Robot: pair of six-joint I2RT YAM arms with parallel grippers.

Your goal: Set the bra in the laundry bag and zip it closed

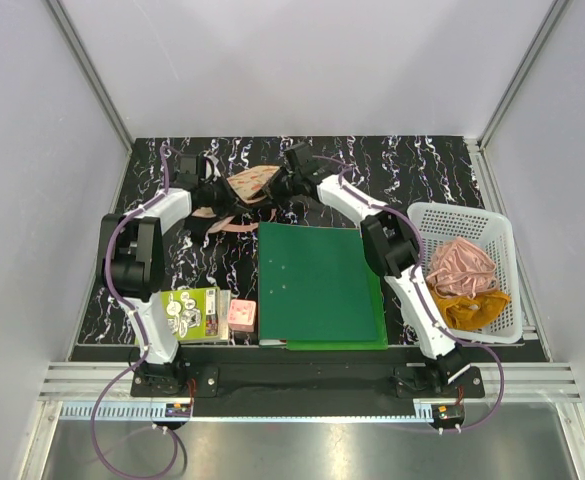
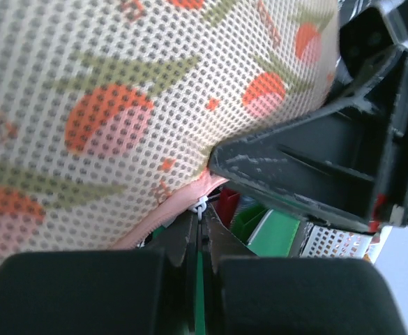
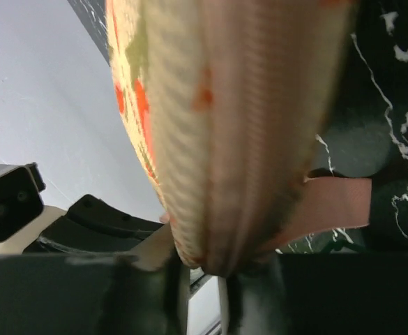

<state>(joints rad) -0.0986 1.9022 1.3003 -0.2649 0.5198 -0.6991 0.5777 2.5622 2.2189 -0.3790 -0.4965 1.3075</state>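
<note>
Green folder (image 1: 317,285) near laundry bag (image 1: 252,183)

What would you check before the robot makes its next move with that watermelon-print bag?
1. Hold of the right gripper on the laundry bag: ok, the bag's edge is pinched between its fingers.
2. Hold of the left gripper on the bag: ok, it is shut at the pink seam. Whether it has the zip pull: cannot tell.
3. The bra inside the bag: cannot tell, no view shows it clearly.
4. Zip closed: cannot tell, the views are too close or too far to show.
5. The white basket out of the way: ok, it stands apart to the right of the bag.
</note>
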